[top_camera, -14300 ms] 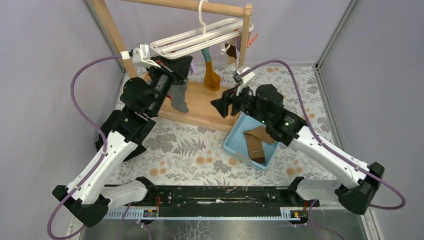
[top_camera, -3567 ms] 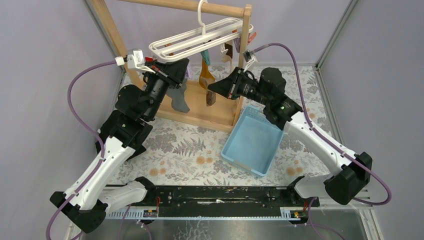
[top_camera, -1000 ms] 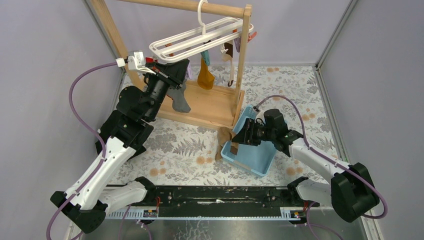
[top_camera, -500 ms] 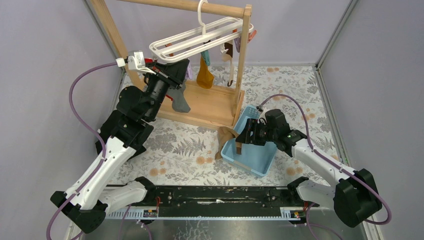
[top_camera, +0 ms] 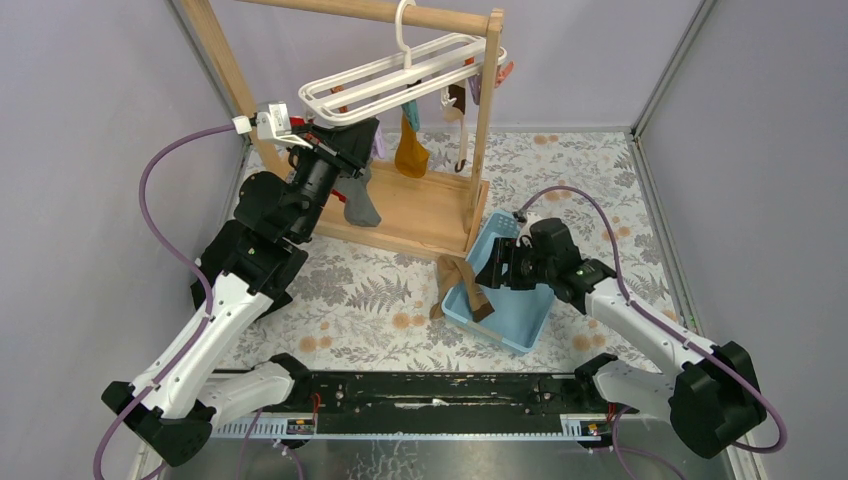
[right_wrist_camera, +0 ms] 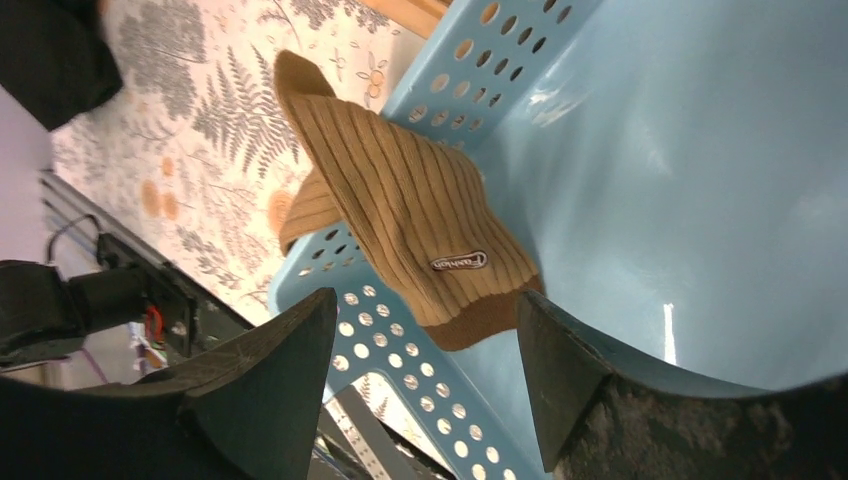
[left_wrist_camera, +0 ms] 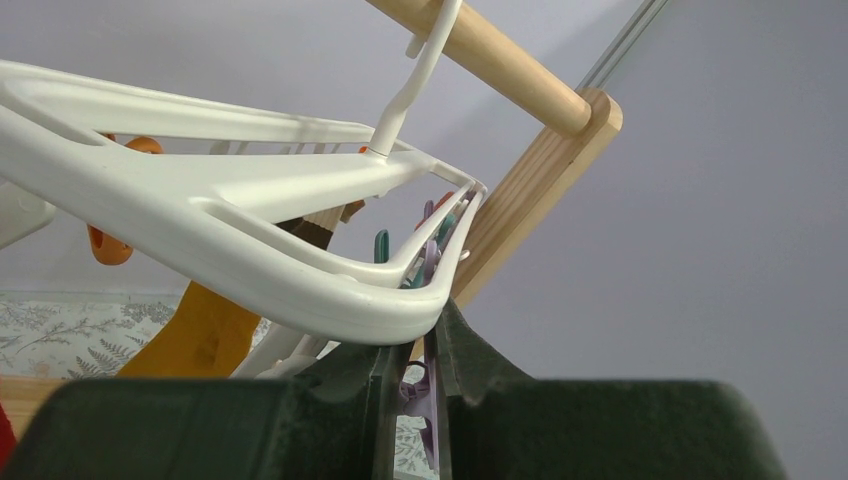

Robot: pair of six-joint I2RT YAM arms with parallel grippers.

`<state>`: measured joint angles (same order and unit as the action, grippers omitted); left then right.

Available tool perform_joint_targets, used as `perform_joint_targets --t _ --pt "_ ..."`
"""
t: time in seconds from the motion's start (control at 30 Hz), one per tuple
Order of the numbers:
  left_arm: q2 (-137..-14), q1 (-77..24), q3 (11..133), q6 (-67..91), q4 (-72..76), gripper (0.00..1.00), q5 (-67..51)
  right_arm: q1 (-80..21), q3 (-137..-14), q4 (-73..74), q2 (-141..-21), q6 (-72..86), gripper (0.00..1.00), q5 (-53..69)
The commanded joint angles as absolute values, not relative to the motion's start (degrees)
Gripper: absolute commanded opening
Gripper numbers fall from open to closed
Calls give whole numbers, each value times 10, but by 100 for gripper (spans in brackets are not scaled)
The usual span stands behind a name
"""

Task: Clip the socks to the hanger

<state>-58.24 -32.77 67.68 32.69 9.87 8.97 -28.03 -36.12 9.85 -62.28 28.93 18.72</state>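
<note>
The white hanger hangs by its hook from the wooden rail; it also shows in the left wrist view. My left gripper is raised under its left end, and its jaws are shut on the hanger's edge. A dark brown sock hangs under the hanger's right end. The tan sock with a brown cuff lies draped over the blue basket's left rim; it also shows in the right wrist view. My right gripper hovers open and empty just right of it.
The blue perforated basket sits right of centre. The wooden rail stand stands at the back. A mustard-orange sock and a grey sock hang under the hanger. The floral cloth covers the table.
The right gripper has let go of the tan sock and drawn slightly back. The sock's cuff end has dropped inside the basket rim. The left arm has stayed still.
</note>
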Motion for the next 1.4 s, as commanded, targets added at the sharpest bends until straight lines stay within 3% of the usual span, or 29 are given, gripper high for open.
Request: perform_joint_targets --t 0.0,0.63,0.9,1.37 --pt "-583 -327 666 324 89 0 77 -316 -423 158 -628 226 73 102" --pt "-576 -326 663 327 87 0 76 -565 -578 329 -783 296 75 -284" --pt "-567 -325 662 325 86 0 80 -618 -606 371 -855 345 73 -341" --pt "-563 -325 659 328 88 0 76 -620 -561 344 -917 365 64 -327"
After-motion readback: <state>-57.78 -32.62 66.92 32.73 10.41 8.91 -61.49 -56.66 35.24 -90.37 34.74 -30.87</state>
